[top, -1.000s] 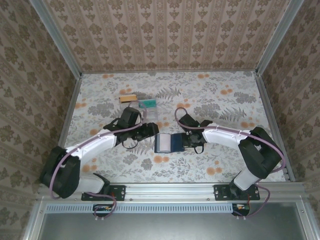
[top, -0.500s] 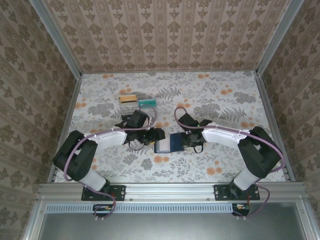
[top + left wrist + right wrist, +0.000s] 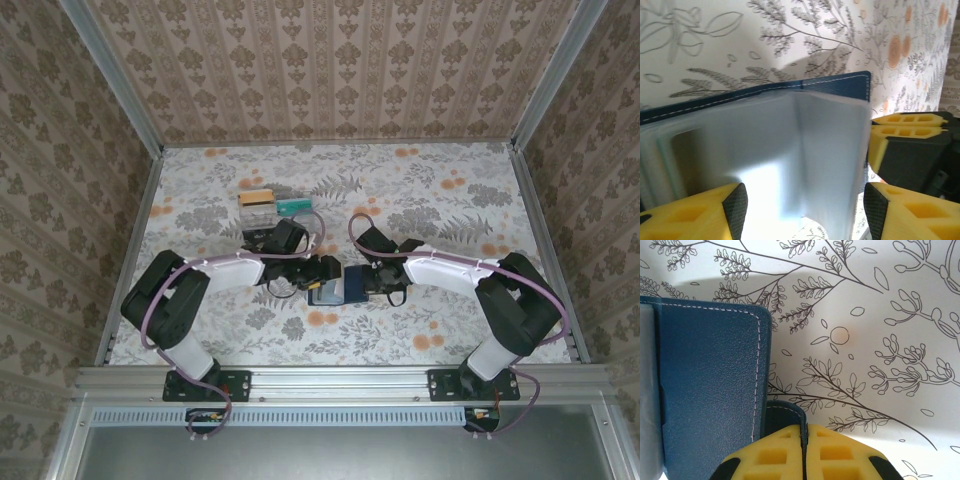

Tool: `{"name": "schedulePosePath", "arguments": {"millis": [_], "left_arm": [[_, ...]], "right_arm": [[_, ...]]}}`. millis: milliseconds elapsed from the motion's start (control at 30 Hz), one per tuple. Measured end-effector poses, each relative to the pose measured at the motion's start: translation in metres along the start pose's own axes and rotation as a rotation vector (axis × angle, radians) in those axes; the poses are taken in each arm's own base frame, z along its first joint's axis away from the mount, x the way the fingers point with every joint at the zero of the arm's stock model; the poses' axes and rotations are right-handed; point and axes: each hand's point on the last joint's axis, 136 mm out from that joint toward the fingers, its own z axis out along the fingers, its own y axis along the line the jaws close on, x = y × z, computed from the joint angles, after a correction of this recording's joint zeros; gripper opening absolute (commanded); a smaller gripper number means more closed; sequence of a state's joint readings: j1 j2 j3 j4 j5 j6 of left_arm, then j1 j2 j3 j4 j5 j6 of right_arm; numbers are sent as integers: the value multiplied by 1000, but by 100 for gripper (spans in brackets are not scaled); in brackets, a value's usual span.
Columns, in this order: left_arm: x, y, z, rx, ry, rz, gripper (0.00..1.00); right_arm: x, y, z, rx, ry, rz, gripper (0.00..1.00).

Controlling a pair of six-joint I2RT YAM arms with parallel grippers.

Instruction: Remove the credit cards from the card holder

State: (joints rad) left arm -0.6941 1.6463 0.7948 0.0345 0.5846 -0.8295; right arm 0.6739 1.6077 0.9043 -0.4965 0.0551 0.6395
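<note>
**Both claws at the open card holder, mid-bench**

Top external view: the card holder (image 3: 331, 292) lies open on the floral bench (image 3: 450, 200), near the front and about midway across. The left claw (image 3: 323, 272) reaches it from the left and the right claw (image 3: 366, 283) from the right. Farther back and to the left sits a clear tray (image 3: 276, 210) with a tan card (image 3: 257, 197) and a teal card (image 3: 294, 205) on it, well apart from the holder.

Left wrist view: the left claw (image 3: 802, 210) stands wide apart. Its yellow fingers (image 3: 695, 215) flank the greyish see-through pockets (image 3: 790, 160), which rise in a fold between them. I cannot tell whether the pads touch the plastic. White stitching runs along the holder's navy cover (image 3: 835, 82) behind the pockets. At the right edge of the pockets are the right claw's (image 3: 900, 124) yellow pads, pressed together.

Right wrist view: the right claw (image 3: 803, 440) is clamped tight on a navy edge of the card holder (image 3: 710, 380), pads meeting with only that thin flap between them. The textured cover, edged with white stitching, lies flat on the bench to the left.
</note>
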Motion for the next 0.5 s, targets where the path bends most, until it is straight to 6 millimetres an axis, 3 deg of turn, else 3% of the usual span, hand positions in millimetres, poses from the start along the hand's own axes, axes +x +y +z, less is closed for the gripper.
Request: {"name": "schedulePosePath", "arguments": {"millis": [200, 333, 500], "left_arm": [[-2, -11, 4, 40, 4, 19, 68], [-1, -12, 6, 46, 9, 22, 66], [-1, -12, 6, 45, 9, 21, 65]], "right_arm": [[1, 0, 1, -1, 3, 11, 10], [-1, 0, -1, -1, -4, 28, 26], [-14, 4, -26, -43, -88, 59, 33]]}}
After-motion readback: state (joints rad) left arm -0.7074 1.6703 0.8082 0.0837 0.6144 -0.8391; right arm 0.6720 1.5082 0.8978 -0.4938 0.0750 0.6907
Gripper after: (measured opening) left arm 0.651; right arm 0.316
